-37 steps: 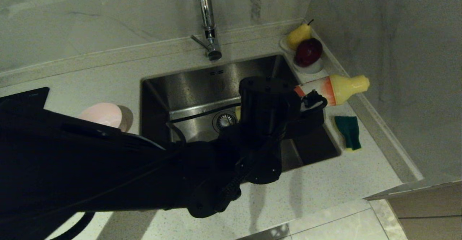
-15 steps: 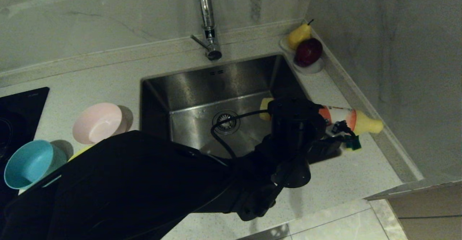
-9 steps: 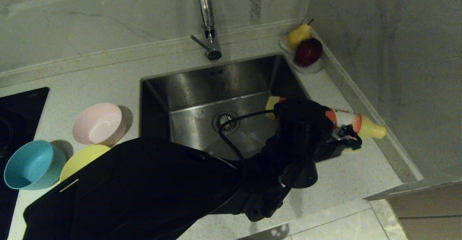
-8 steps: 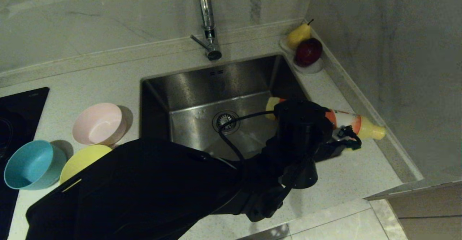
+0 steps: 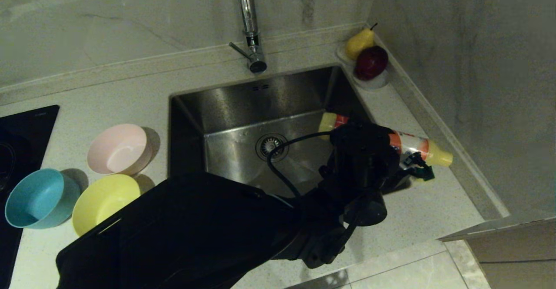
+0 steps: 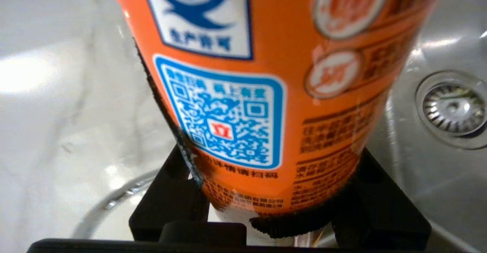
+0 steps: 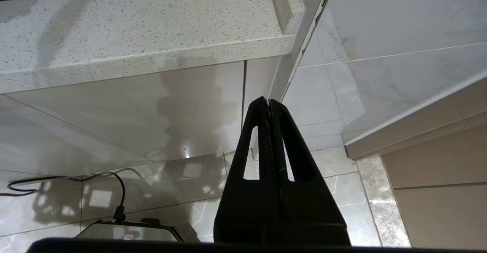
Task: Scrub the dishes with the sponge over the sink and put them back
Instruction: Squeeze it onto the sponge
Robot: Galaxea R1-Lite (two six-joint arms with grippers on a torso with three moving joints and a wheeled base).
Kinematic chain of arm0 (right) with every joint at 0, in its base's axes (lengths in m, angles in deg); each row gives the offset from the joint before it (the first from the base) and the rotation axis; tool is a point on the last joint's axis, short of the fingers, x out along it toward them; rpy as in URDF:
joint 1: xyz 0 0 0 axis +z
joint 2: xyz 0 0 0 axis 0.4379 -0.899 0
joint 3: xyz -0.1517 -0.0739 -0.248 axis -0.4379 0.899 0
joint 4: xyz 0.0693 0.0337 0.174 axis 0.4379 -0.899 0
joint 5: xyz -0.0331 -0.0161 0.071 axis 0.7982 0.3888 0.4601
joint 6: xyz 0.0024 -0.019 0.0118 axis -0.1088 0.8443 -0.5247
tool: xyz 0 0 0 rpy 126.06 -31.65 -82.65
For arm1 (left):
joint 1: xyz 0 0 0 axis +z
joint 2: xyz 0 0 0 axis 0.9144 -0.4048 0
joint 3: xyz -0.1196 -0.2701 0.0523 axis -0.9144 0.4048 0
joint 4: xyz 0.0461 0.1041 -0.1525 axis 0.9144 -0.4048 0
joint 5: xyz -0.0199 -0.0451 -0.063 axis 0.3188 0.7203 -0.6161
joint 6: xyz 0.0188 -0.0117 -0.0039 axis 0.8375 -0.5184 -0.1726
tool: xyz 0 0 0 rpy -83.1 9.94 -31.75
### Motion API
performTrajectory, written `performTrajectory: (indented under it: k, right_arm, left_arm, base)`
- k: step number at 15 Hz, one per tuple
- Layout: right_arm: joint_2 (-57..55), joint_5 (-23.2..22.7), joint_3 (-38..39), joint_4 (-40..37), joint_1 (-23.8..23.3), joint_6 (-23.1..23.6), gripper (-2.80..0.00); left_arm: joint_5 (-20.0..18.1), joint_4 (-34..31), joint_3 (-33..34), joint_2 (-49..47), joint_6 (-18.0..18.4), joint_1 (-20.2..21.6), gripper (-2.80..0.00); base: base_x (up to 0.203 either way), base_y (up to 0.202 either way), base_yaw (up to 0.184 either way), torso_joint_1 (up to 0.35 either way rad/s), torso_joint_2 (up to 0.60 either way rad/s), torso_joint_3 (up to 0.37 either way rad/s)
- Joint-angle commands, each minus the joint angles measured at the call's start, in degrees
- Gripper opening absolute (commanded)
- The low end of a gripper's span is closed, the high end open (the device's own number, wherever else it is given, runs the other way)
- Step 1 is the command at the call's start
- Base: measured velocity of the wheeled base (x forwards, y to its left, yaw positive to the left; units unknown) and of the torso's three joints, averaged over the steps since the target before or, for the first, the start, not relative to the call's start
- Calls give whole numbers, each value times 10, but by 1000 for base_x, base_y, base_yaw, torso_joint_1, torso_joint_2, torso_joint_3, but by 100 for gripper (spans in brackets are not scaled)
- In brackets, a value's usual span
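My left gripper point(image 5: 382, 150) clamped around detergent bottle point(image 5: 410, 146), bottle tilted nearly level over sink's point(image 5: 226, 102) right rim, cap toward wall. Sponge point(image 5: 426, 174) mostly hidden just below bottle, on counter point(image 5: 417, 210). Pink bowl point(image 5: 118, 147), teal bowl point(image 5: 37, 197), yellow bowl point(image 5: 104, 198) wait left of sink. My right gripper point(image 7: 269, 106) closed, empty, parked in front of counter. Risks: smooth bottle slipping in my grip; squeezing too hard spills soap on counter; missing sponge I cannot see.

Left claw point(image 5: 393, 152), seemingly gripping bottle point(image 5: 412, 146)
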Motion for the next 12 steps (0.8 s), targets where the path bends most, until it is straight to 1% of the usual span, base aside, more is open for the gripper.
performTrajectory:
  k: [1, 3, 4, 5, 7, 8, 12]
  right_arm:
    - [0, 0, 0, 0, 0, 0, -280]
    - [0, 0, 0, -1, 0, 0, -280]
    - [0, 0, 0, 0, 0, 0, -280]
    - [0, 0, 0, -1, 0, 0, -280]
    - [0, 0, 0, 0, 0, 0, -280]
    - [0, 0, 0, 0, 0, 0, -280]
    - [0, 0, 0, 0, 0, 0, -280]
  left_arm:
    - [4, 4, -2, -5, 14, 1, -280]
    - [3, 10, -3, -10, 18, 2, -280]
    - [3, 28, -6, -16, 25, 4, -280]
    - [3, 48, -7, -21, 39, 5, -280]
    - [3, 83, -10, -28, 82, 5, -280]
    - [3, 94, -11, -32, 91, 5, -280]
    - [3, 99, -11, -37, 92, 5, -280]
  base:
    - [0, 0, 0, 0, 0, 0]
    - [0, 0, 0, 0, 0, 0]
    - [0, 0, 0, 0, 0, 0]
    - [0, 0, 0, 0, 0, 0]
    - [0, 0, 0, 0, 0, 0]
    - [0, 0, 0, 0, 0, 0]
    - [0, 0, 0, 0, 0, 0]
